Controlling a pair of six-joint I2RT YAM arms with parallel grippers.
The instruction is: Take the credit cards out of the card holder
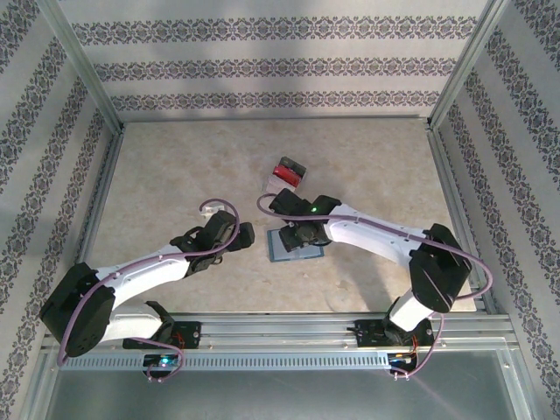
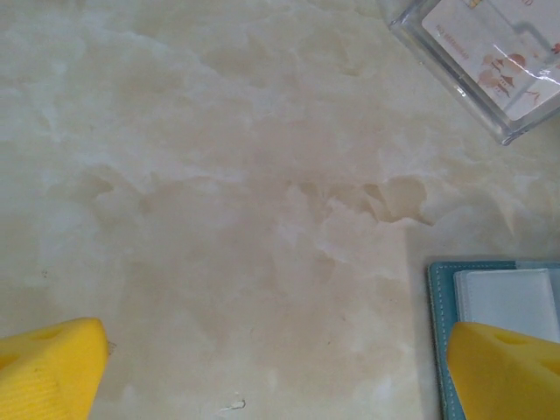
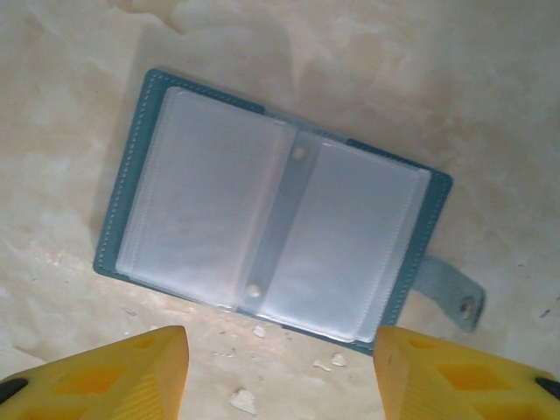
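You're looking at a lab test cell: aluminium frame (image 1: 280, 331), wallpaper-print walls (image 1: 271, 52) top and sides, marble-look surface (image 1: 175, 166) mid-frame.

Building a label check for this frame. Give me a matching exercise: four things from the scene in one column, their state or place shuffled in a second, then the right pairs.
Things
1. card holder
2. clear plastic box
3. closure tab
4. left tool

States or places
A. open, above bare table beside the card holder's corner
B. lying open flat, clear sleeves facing up
C. sticking out loose past the card holder's edge
D. beyond the card holder, farther from the arm bases, with red and dark contents

Pairs: 1-B, 2-D, 3-C, 4-A
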